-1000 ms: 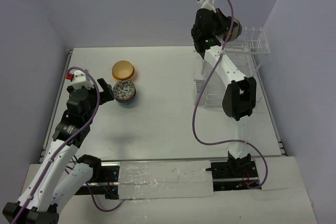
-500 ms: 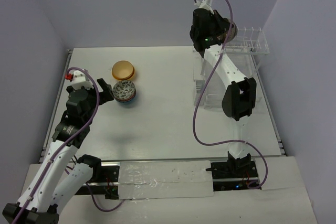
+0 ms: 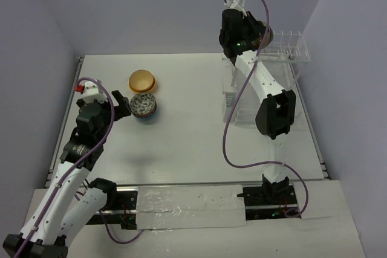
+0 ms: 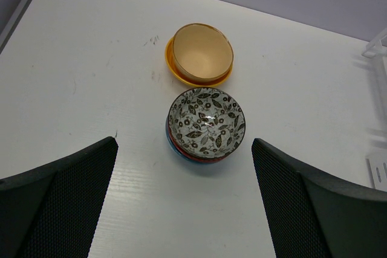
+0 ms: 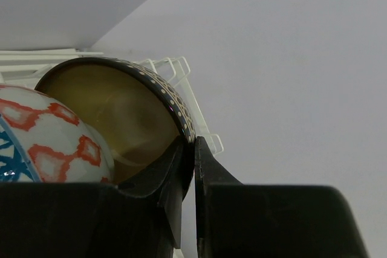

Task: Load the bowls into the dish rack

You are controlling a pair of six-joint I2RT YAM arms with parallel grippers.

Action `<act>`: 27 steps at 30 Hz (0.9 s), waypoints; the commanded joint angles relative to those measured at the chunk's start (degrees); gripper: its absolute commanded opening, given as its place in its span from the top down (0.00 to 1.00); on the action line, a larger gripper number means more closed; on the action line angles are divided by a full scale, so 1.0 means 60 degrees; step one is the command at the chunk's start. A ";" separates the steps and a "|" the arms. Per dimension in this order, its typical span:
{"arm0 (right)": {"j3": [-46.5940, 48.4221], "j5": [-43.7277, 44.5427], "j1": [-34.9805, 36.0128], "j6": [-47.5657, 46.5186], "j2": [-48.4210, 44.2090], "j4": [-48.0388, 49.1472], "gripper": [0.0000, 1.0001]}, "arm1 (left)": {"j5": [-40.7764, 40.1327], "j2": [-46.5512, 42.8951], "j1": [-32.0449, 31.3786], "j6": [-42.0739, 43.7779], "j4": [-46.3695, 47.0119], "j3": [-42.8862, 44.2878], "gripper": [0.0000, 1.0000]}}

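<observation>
My right gripper [image 3: 259, 33] is shut on the rim of a brown bowl with a dotted edge [image 3: 269, 32], held on edge at the upper level of the clear dish rack [image 3: 289, 52]. In the right wrist view the gripper [image 5: 194, 144] pinches that brown bowl [image 5: 121, 110]. A white bowl with red and blue pattern [image 5: 45, 134] sits right next to it, and white rack wires [image 5: 193, 98] show behind. My left gripper [image 3: 121, 106] is open and empty, just left of a stack topped by a black-and-white leaf-patterned bowl [image 4: 207, 122]. An orange-yellow bowl pair [image 4: 201, 54] lies beyond the stack.
The lower tray of the rack [image 3: 242, 110] stands at the right of the table under the right arm. A lavender-grey wall rises close behind the rack. The table's left edge rail [image 3: 66, 119] runs beside the left arm.
My right gripper has shifted slightly left and down at the rack with the brown bowl in it. The left arm has not moved.
</observation>
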 commanded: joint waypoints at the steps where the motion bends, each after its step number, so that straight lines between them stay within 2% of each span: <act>1: 0.0383 -0.0568 0.0287 0.0689 -0.0262 -0.0359 0.85 | 0.0172 -0.0098 -0.0036 0.0134 0.0409 -0.0140 0.01; 27: 0.0764 -0.1359 0.0491 0.1934 -0.0467 -0.1912 0.75 | 0.0201 -0.0128 -0.0036 0.0134 0.0408 -0.0140 0.01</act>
